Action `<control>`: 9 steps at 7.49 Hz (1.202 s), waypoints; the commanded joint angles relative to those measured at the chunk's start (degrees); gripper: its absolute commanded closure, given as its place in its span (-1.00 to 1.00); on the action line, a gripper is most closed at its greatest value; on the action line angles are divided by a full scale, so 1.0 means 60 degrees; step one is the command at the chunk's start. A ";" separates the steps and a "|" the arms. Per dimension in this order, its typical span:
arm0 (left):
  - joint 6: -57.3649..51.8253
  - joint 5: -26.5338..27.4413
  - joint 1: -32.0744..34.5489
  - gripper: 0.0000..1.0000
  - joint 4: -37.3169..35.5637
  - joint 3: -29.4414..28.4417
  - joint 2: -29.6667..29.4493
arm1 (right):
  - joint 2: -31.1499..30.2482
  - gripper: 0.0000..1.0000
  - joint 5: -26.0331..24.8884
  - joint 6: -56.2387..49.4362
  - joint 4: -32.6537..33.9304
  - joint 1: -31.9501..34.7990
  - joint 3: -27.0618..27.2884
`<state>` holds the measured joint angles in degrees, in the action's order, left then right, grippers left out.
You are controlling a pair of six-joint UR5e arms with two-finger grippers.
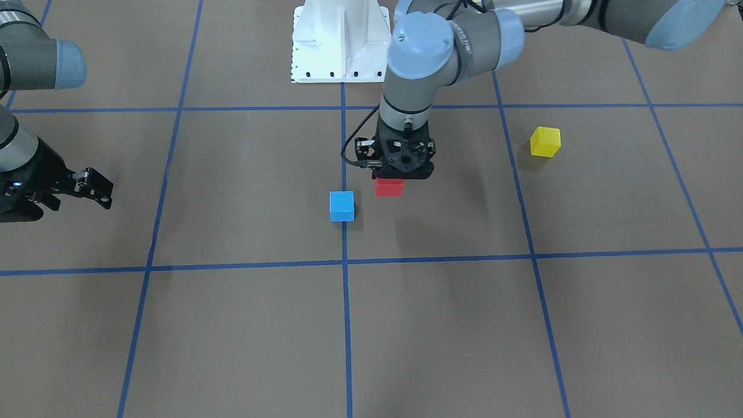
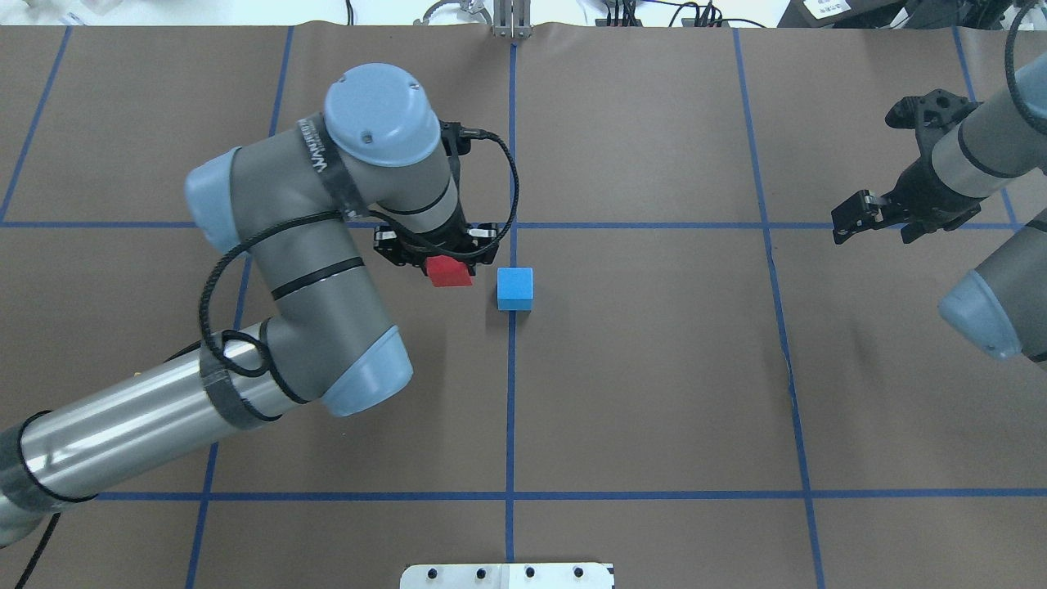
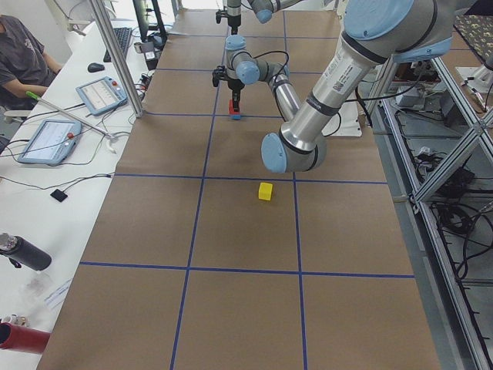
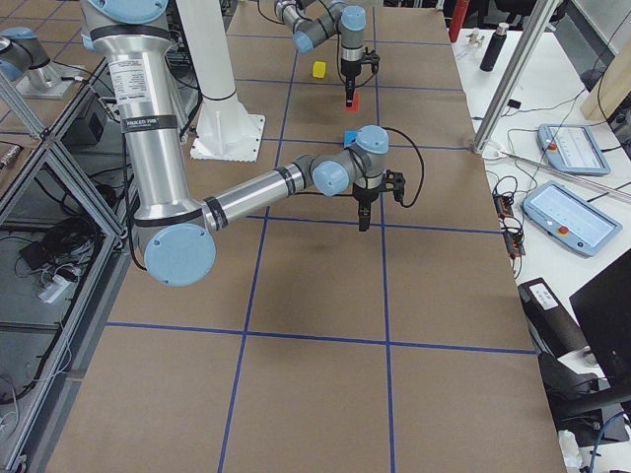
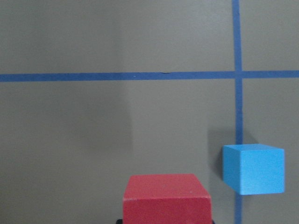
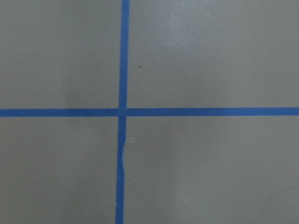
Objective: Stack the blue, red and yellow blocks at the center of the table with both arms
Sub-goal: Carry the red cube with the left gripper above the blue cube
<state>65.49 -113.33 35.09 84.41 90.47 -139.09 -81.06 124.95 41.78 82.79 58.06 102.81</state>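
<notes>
**Red block in left gripper, just beside blue block at centre**

- The red block [image 1: 389,187] is pinched in the left gripper [image 1: 398,174], which points straight down. The fingers are hidden behind the gripper body in both the front and overhead views.
- The left wrist cam shows only the block's top face at the bottom edge, with no fingertips. The block clears the table [image 1: 244,191].
- The blue block [image 1: 342,206] sits on the table, on the centre tape line [image 2: 511,409]. It is just beside the red block on the robot's right, with a small gap and no contact. The left wrist cam confirms the gap.
- The yellow block [image 1: 545,141] sits alone on the robot's left, well apart from the other two.
- Only the front and side views show the yellow block. In the overhead view the left arm's elbow covers that spot.
- The right gripper [image 1: 96,188] hangs off to the robot's right, well away from all blocks and holding nothing.
- Its fingers look wide apart in the front and overhead views. They are not pressed together.
- The right wrist cam shows just a tape crossing on bare table.
- The white base plate [image 1: 341,40] is at the robot's edge of the table.
</notes>
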 commanded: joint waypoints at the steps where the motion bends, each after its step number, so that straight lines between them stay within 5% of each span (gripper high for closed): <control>1: 0.0218 0.0035 -0.0164 1.00 -0.0020 -0.1598 -0.1380 | -0.0142 -1.00 -0.0010 -0.0122 0.0000 0.0065 -0.0011; 9: -0.0192 0.0153 -0.0532 1.00 0.0141 -0.2276 -0.1515 | -0.0128 -1.00 -0.0024 -0.0093 0.0000 0.0065 -0.0069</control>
<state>64.99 -112.41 31.94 85.18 76.86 -148.19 -81.83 124.81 41.22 82.79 58.46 102.52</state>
